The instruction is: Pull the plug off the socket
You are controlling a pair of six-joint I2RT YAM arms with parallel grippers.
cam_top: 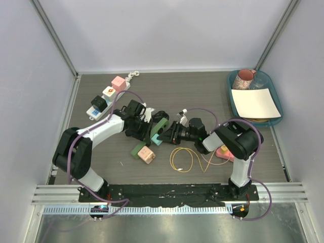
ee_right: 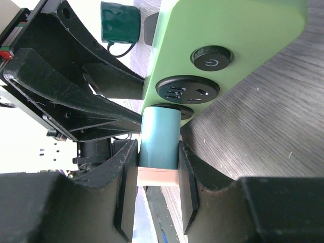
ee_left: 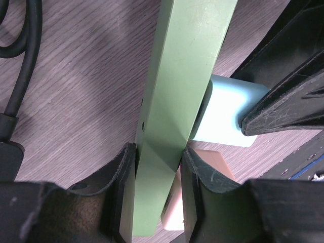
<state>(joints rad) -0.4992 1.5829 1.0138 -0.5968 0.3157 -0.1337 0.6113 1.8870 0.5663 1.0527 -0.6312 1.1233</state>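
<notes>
Left claw [ee_left: 158, 174] is pinching the green power strip [ee_left: 185, 76] edge-on, with the strip wedged between its pads. Right claw [ee_right: 158, 169] is clamped on the teal plug [ee_right: 161, 134]. The plug's far end meets a middle socket of the strip just ahead of the fingertips. An empty socket [ee_right: 187, 89] and the power button [ee_right: 212, 56] lie further out. A pink block [ee_right: 157, 177] sits just behind the plug, farther along the strip.

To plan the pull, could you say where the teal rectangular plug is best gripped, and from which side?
Grip the teal rectangular plug across its two flat sides, on the body standing out from the green plastic power strip, coming in end-on, opposite the socket face; the right gripper has its jaws there.
</notes>
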